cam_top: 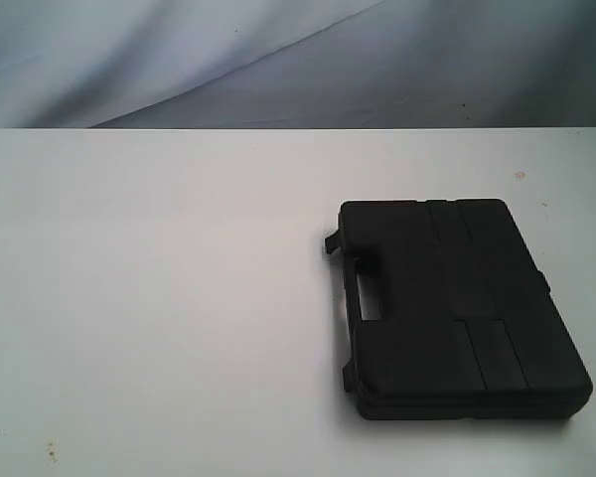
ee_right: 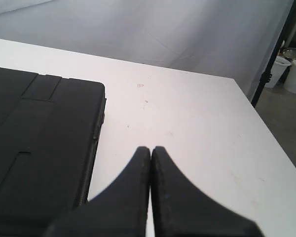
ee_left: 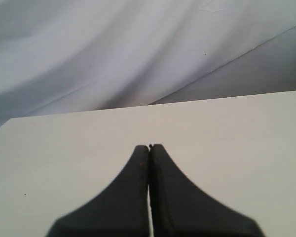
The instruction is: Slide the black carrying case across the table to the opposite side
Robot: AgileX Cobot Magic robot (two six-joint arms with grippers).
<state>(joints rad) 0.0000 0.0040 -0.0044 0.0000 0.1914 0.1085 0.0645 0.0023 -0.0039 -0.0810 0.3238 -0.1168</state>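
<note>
Listing from the wrist cameras outward:

Left gripper (ee_left: 149,146): black tapered fingers pressed together, nothing between them, poised over bare tabletop with no case in its view

Right gripper (ee_right: 151,148): the same closed, empty set, just beside the case's outer long edge; held above it, not touching

Flat rectangular matte black plastic carrying case (cam_top: 457,308): rounded corners, ribbed lid panels, lying lid-up on the right half of the table, with its cut-out handle slot facing the open left side

Wide white matte tabletop (cam_top: 159,298): a few small specks

Pale grey-blue draped cloth backdrop (cam_top: 278,60): behind the table's far edge

Step in hand, as judged: approach only, with the slide not yet begun

Next move, as judged: bring the right fingertips low against the outer edge, near its middle, and push squarely leftward so the case travels without pivoting
</note>
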